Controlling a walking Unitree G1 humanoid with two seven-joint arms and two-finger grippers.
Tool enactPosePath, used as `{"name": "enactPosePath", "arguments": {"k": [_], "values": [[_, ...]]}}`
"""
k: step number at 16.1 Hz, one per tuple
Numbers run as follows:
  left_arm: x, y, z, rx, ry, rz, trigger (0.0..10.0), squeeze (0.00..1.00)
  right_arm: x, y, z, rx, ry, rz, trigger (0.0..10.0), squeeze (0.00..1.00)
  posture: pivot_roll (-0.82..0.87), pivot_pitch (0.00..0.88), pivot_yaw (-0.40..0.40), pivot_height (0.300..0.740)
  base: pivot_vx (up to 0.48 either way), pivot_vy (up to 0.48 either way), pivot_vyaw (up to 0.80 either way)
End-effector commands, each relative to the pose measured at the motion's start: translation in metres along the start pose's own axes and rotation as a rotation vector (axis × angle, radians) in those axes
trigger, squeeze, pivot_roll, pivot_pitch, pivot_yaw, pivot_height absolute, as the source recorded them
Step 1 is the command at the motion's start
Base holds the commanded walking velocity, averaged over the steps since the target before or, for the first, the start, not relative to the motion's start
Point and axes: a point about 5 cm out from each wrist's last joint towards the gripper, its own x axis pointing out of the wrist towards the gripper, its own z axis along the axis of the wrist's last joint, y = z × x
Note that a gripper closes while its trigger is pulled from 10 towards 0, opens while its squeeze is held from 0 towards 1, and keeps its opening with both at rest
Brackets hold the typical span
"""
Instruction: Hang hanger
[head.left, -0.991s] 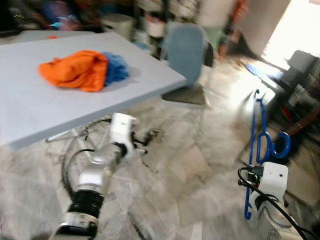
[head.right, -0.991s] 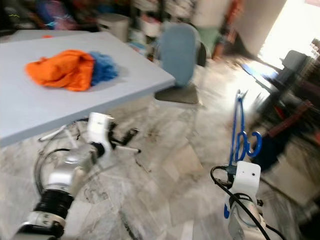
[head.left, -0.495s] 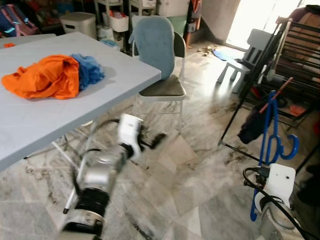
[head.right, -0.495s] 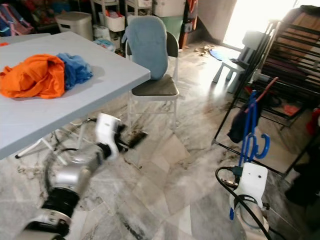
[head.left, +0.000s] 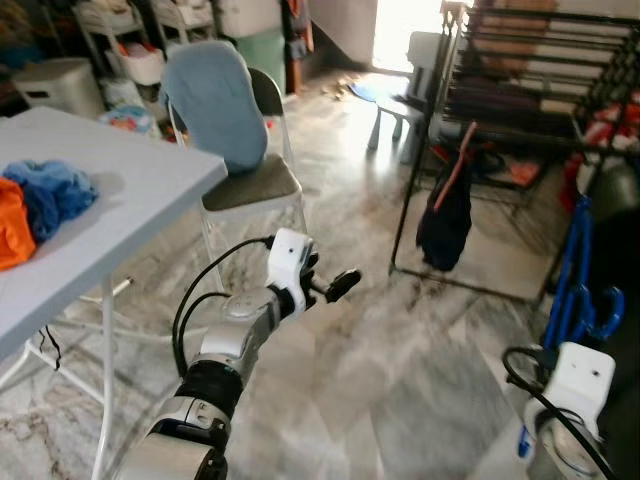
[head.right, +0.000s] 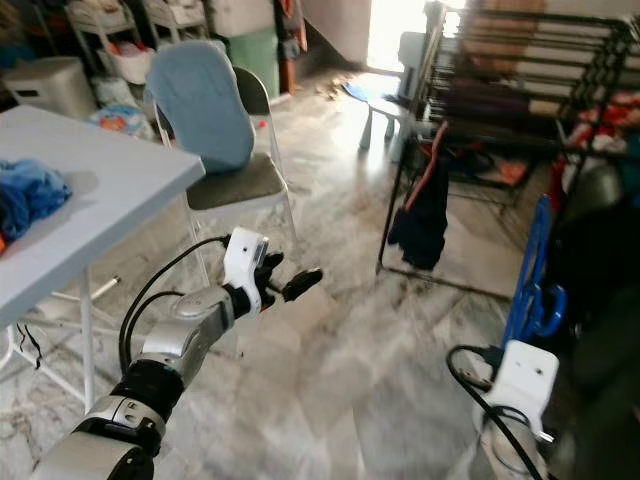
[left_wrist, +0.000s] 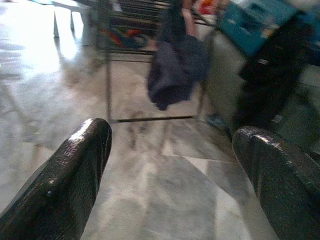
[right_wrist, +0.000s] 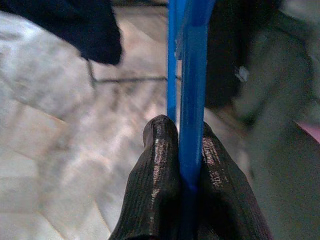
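Since a second ago the camera has swung right, so the black drying rack (head.left: 520, 90) now stands ahead of both arms and the table (head.left: 100, 215) with the blue cloth (head.left: 50, 190) has slid off to the left. Low on the right, the right gripper (right_wrist: 182, 165) is pinched tight on the blue hanger (right_wrist: 187, 90), which rises upright from between its fingers just in front of the rack's right end. Well to its left, the left gripper (head.left: 335, 288) reaches forward over the marble floor (head.left: 400, 380) with its fingers (left_wrist: 75, 170) spread apart and empty, a chair (head.left: 235, 130) behind it and a dark garment (head.left: 445, 215) hanging on the rack beyond it.
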Motion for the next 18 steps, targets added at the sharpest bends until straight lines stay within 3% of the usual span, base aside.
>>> {"name": "enactPosePath", "arguments": {"k": [1, 7, 16, 18], "values": [[-0.002, 0.009, 0.004, 0.021, -0.003, 0.031, 10.0, 0.0, 0.002, 0.009, 0.004, -0.004, -0.015, 0.031, 10.0, 0.0, -0.01, 0.0, 0.005, 0.74, 0.45, 0.0, -0.8], [0.002, 0.008, 0.001, 0.012, -0.001, 0.035, 10.0, 0.0, 0.011, 0.004, -0.003, -0.035, 0.072, 0.047, 10.0, 0.0, -0.01, 0.0, -0.007, 0.74, 0.378, 0.215, 0.0], [0.005, 0.01, 0.001, 0.054, 0.018, 0.035, 10.0, 0.0, 0.012, 0.012, -0.008, -0.04, 0.119, 0.076, 10.0, 0.0, -0.01, 0.0, -0.014, 0.74, 0.295, 0.379, -0.79], [0.005, 0.008, -0.003, 0.058, 0.043, 0.031, 10.0, 0.0, 0.013, 0.016, -0.008, -0.042, 0.124, 0.093, 10.0, 0.0, 0.0, 0.0, -0.012, 0.74, 0.452, 0.0, 0.0]]}}
